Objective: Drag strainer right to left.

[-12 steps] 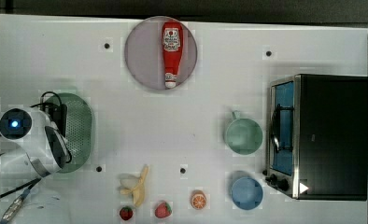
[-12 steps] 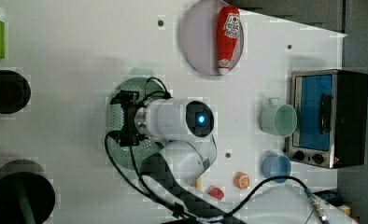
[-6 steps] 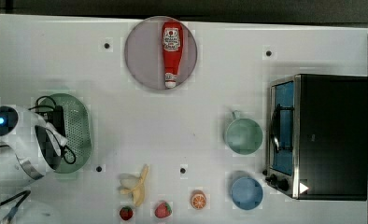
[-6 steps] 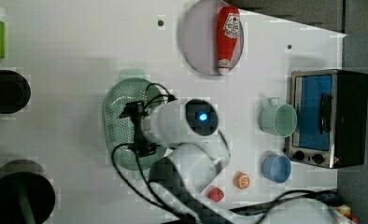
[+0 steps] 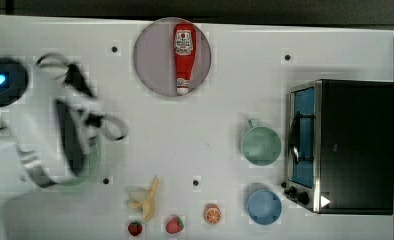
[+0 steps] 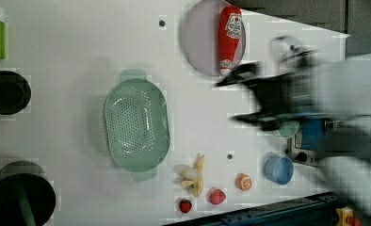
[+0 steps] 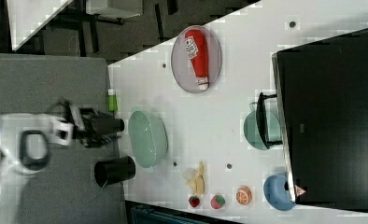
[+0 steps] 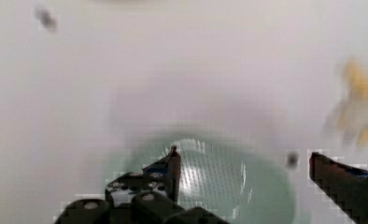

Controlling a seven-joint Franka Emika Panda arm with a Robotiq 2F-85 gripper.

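Strainer parked at the left end, claw pulled clear

My claw is spread wide with nothing between the fingers, hanging above the strainer and not touching it, so I'd say the drag is basically done and this bit is just backing away. To do that well I'd lift straight off and stay off the rim, so the thing doesn't get nudged back toward the right. In the left view the strainer sits on the worktop left of the banana, well apart from the cup and blue bowl. It's upright, open side up, and its long axis runs top to bottom in the left view, one tab handle at each end.
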